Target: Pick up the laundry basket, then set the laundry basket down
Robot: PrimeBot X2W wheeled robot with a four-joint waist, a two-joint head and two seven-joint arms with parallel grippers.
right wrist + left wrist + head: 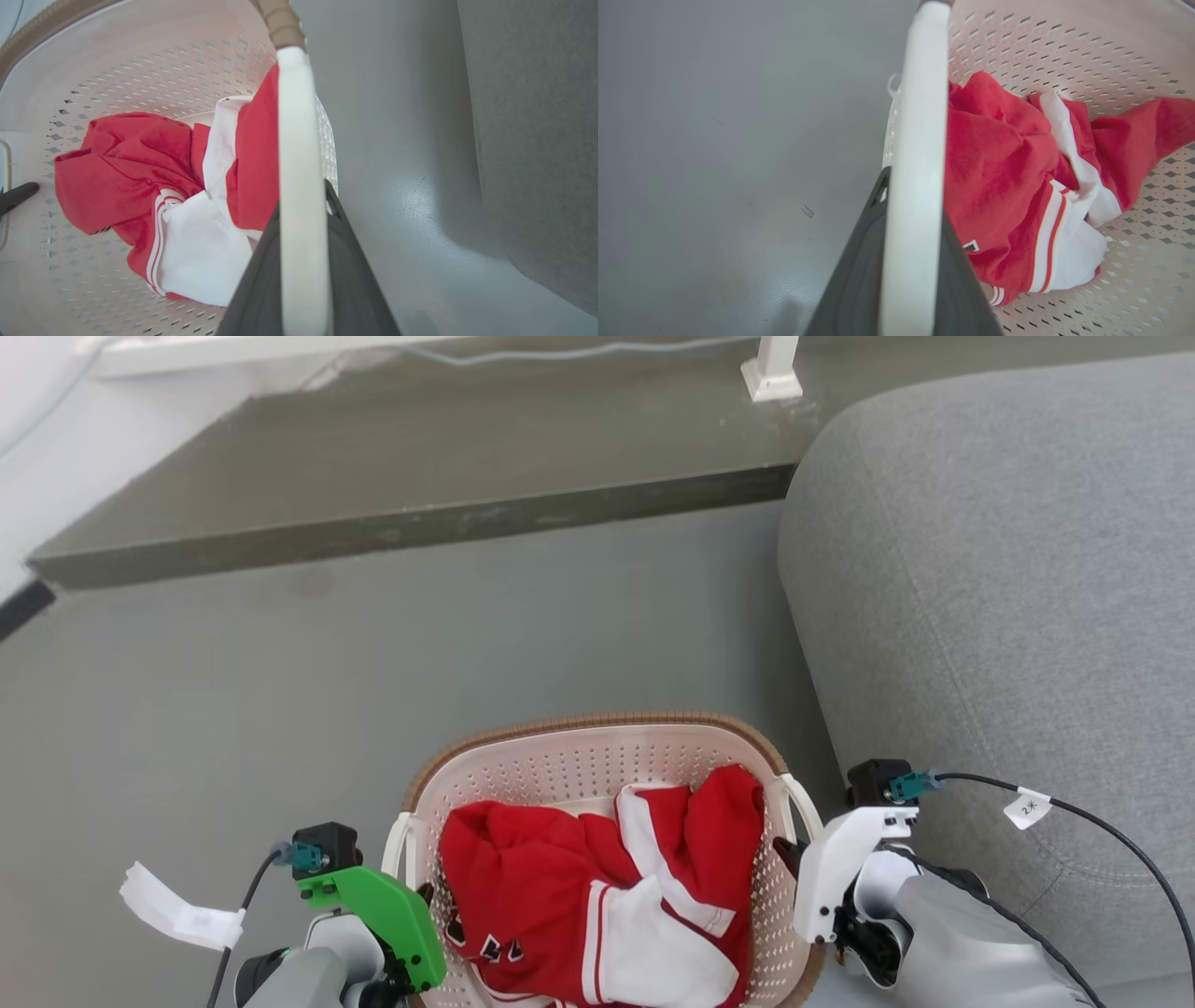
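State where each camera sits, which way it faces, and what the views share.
Head: high, looking forward and down at the laundry basket, floor and sofa; left claw and right claw at its handles.
Left wrist: along its own fingers, which straddle a white handle; floor to one side.
Right wrist: along its fingers, straddling the other handle; sofa beside.
Shared: all show the basket and the red-and-white garment.

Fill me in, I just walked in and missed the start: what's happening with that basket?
The robot has the laundry basket by both side handles: left gripper shut on the left handle, right gripper shut on the right handle. A red and white garment lies crumpled inside. The basket is beside a grey sofa; whether it rests on the floor or is lifted, I cannot tell.
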